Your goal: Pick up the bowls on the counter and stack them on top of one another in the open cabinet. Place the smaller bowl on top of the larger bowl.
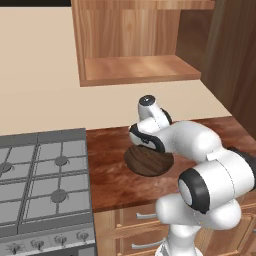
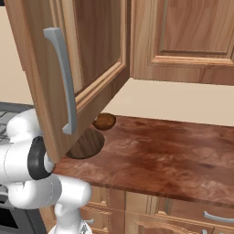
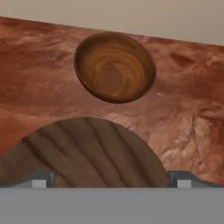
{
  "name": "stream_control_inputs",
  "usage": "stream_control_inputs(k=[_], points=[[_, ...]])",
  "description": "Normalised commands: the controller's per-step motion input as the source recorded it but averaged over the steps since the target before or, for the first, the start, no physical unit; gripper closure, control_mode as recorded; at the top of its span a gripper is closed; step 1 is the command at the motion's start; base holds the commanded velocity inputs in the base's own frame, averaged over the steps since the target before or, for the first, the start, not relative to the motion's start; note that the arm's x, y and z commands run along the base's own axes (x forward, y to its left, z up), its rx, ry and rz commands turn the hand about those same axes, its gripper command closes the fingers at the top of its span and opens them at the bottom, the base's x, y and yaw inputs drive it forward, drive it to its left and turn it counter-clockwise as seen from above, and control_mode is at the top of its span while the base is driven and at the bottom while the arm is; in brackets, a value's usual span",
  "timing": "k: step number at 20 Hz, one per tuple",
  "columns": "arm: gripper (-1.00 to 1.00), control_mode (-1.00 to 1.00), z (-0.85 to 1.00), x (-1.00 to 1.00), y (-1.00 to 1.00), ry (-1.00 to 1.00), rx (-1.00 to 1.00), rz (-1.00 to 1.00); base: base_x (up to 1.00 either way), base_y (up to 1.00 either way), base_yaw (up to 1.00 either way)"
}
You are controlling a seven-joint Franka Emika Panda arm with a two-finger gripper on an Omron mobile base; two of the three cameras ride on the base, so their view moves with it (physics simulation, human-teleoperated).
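Larger bowl, wide, shallow, dark-brown grain, smaller bowl deep, reddish-brown

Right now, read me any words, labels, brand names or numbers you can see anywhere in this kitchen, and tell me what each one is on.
None: no text can be read.
The stove knobs carry no marks that I can make out.
The cabinet, counter and both bowls are plain wood grain.
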Motion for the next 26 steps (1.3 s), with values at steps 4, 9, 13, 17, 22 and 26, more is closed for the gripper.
stream_control_inputs(k=[4,9,13,17,22,26], points=[[-1.0,-1.0,-0.12,0.28,0.0,0.0,0.0,-0.03,0.0,0.0,0.0],[-1.0,-1.0,-0.16,0.28,0.01,0.0,0.0,-0.03,0.0,0.0,0.0],[-1.0,-1.0,-0.19,0.26,0.05,0.0,0.0,-0.03,0.0,0.0,0.0],[-1.0,-1.0,-0.17,0.26,0.08,0.0,0.0,-0.03,0.0,0.0,0.0],[-1.0,-1.0,-0.13,0.29,0.09,0.0,0.0,-0.03,0.0,0.0,0.0],[-1.0,-1.0,-0.12,0.3,0.06,0.0,0.0,-0.01,0.0,0.0,0.0]])
